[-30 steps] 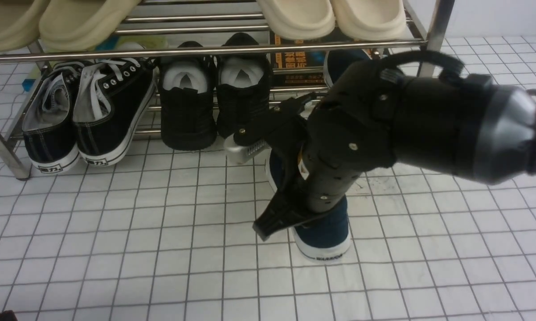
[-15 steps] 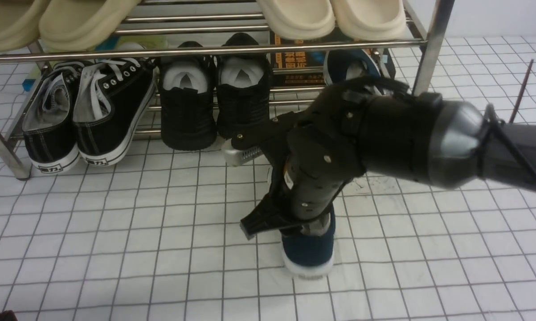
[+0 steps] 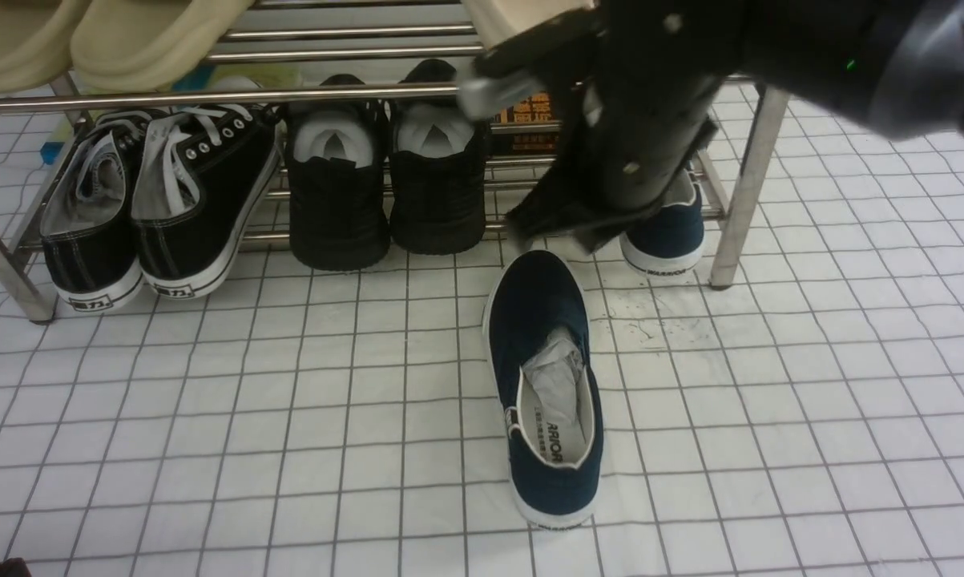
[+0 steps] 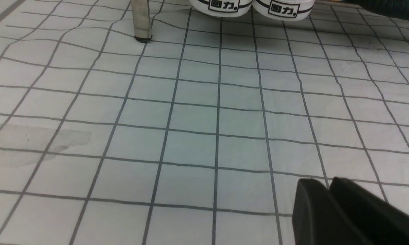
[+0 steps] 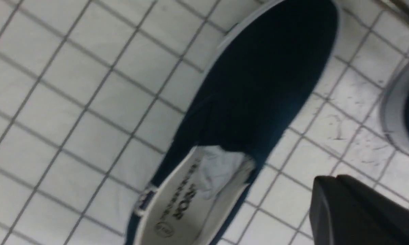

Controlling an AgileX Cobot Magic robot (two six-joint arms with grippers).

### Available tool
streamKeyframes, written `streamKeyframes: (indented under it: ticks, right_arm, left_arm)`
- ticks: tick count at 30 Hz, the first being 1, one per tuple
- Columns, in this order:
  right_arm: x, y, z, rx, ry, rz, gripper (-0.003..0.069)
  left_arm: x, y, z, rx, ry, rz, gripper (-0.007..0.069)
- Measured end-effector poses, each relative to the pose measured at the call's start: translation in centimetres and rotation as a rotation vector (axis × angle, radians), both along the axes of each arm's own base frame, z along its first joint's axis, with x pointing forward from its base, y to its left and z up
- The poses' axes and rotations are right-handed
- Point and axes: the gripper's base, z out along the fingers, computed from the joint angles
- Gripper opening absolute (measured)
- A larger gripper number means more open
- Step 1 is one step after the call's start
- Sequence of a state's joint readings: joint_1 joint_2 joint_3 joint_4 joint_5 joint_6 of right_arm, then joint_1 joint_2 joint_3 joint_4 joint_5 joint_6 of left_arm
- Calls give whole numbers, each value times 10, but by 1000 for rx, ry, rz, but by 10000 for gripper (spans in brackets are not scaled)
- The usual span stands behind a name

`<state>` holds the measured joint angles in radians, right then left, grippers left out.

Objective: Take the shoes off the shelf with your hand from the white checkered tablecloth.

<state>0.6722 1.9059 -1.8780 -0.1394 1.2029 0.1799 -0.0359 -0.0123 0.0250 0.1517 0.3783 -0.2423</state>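
Shoe (image 3: 547, 377) number one now lies released, toe toward the shelf (image 3: 740, 184), on the white checkered tablecloth (image 3: 209, 401) as the right end effector (image 3: 560, 228), jaws shut and empty, lifts clear toward the bottom tier, where its navy mate (image 3: 667, 237) waits, leaving the job half done.

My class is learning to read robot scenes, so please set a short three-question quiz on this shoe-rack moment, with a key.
1. How many of the navy slip-ons lie on the checkered tablecloth?
2. The right gripper is: A) open around a shoe; B) shut and empty; C) shut on a shoe.
3. True or false: the slip-on on the cloth points its toe toward the shelf.
Key: 1. One; the other slip-on sits on the shelf's bottom tier. 2. B. 3. True.
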Motion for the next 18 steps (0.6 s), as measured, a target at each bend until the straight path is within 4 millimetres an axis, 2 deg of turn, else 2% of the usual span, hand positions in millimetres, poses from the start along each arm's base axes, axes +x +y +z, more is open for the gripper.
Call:
streamKeyframes:
  ticks: [1,4,5,10,11,13,15,18]
  right_arm:
    - [12,-14,-1,-1,-12,-40,-8]
    - [23,-26,-6,-17,-10,-64,20]
    - [29,-29,-10,-26,-11,-72,52]
    - [53,-32,-34,-60,-62,-82,263]
    - [54,-32,-35,-61,-63,-81,279]
    - [63,-32,-43,-86,-105,-72,363]
    - [70,-31,-51,-112,-134,-62,411]
    - [77,-29,-62,-135,-156,-48,437]
  left_arm:
    - [0,0,0,0,0,0,92]
    - [0,0,0,0,0,0,92]
    - [0,0,0,0,0,0,92]
    - [0,0,0,0,0,0,92]
    - [0,0,0,0,0,0,92]
    - [0,0,0,0,0,0,92]
    - [0,0,0,0,0,0,92]
    - [0,0,0,0,0,0,92]
